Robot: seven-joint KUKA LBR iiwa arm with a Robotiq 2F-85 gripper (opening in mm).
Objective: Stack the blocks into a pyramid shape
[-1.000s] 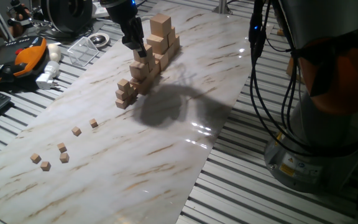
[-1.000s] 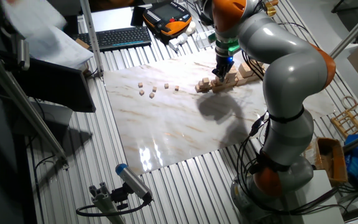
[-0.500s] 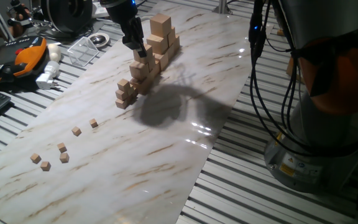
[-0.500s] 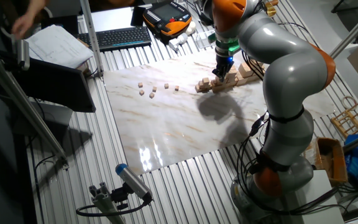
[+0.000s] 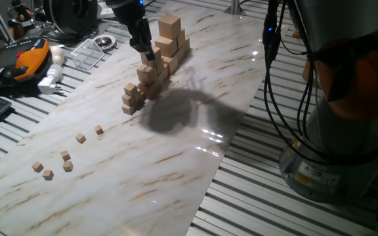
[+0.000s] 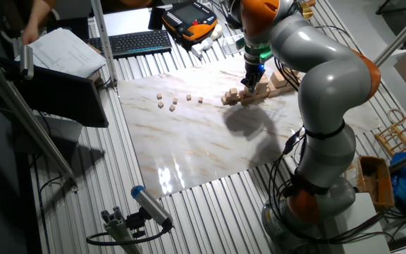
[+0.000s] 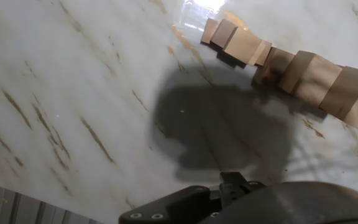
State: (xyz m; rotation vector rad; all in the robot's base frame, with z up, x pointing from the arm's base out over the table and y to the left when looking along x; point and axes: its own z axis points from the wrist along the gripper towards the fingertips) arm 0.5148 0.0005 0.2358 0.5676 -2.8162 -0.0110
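Gripper hovering by the tall stacks, blocks waiting

The gripper (image 5: 144, 47), grip state impossible to tell, is hanging upper centre; the blocks (image 5: 65, 155) are lying scattered lower left, so reaching them comes next.

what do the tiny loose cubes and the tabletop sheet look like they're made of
The tiny light-tan loose cubes look like plain unfinished wood: matte, even tan faces, no paint or markings, though too small to show grain. The white tabletop sheet with brown veins looks like polished marble or a marble-print laminate; its glossy surface mirrors the lights, so which one stays open.
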